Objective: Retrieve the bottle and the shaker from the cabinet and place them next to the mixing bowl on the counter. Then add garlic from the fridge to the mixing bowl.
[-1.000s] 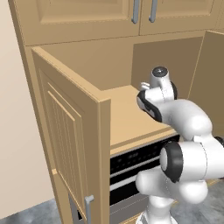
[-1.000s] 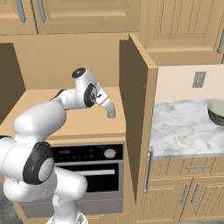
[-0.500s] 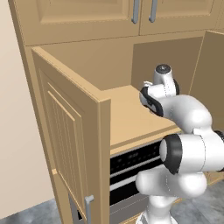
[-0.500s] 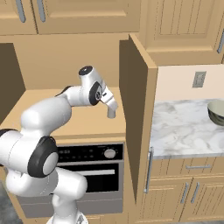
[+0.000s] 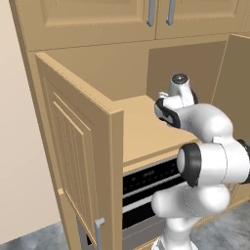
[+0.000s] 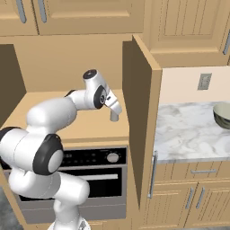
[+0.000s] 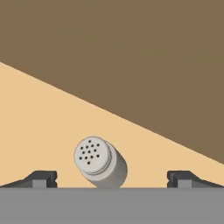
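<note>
The shaker [image 7: 100, 162], a small grey cylinder with a perforated rounded top, stands on the tan shelf of the cabinet [image 6: 67, 121]. It is small in the right base view, where the shaker [image 6: 114, 117] sits near the niche's right wall. My gripper [image 7: 111, 177] is open just above it, one dark fingertip [image 7: 41, 178] on each side, and nothing is held. The gripper [image 6: 114, 111] points down at the shelf. The mixing bowl [image 6: 222, 116] rests on the marble counter [image 6: 188, 134] to the right. The bottle, garlic and fridge are out of view.
The cabinet's tall door [image 6: 137, 112] stands open between the niche and the counter. A second open door [image 5: 78, 146] flanks the left side. A dark oven [image 6: 90, 157] sits below the shelf. Panelled cabinets with grey handles [image 5: 151, 12] hang above.
The arm has stretched a little further into the niche, bringing the hand closer over the shaker. The shaker has stayed where it was, and the jaws have stayed wide.
</note>
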Controlling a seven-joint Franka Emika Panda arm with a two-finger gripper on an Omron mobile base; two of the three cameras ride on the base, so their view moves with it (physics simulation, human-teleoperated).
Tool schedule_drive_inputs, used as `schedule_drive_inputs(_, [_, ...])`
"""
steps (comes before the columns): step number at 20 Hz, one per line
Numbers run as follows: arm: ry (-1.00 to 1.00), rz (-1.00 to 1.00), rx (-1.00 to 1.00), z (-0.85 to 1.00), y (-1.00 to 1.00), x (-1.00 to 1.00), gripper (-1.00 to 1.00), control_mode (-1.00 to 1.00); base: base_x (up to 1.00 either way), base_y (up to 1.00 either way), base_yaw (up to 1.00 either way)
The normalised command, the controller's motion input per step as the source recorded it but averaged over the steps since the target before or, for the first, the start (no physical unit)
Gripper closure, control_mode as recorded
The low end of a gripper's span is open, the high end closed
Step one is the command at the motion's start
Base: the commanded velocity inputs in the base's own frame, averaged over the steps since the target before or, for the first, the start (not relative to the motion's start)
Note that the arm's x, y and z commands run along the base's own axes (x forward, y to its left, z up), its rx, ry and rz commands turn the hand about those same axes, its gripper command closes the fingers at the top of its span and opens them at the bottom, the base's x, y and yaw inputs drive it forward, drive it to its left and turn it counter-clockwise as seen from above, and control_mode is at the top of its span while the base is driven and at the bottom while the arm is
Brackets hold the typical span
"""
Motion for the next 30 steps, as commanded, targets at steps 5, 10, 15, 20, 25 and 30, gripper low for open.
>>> schedule_drive_inputs(5, [0.0, 0.0, 0.02, -0.03, 0.0, 0.1, -1.0, -1.0, 0.0, 0.0, 0.0])
schedule_drive_inputs(10, [0.0, 0.0, 0.02, -0.04, 0.01, 0.02, -1.0, -1.0, 0.0, 0.0, 0.0])
schedule_drive_inputs(15, [0.0, 0.0, 0.01, -0.05, 0.0, 0.0, -1.0, -1.0, 0.0, 0.0, 0.0])
schedule_drive_inputs(20, [0.0, 0.0, 0.0, -0.17, 0.01, 0.01, -1.0, -1.0, 0.0, 0.0, 0.0])
schedule_drive_inputs(25, [0.0, 0.0, 0.0, -0.16, 0.02, 0.03, -1.0, -1.0, 0.0, 0.0, 0.0])
schedule_drive_inputs(30, [0.0, 0.0, 0.0, -0.01, 0.0, 0.05, -1.0, -1.0, 0.0, 0.0, 0.0])
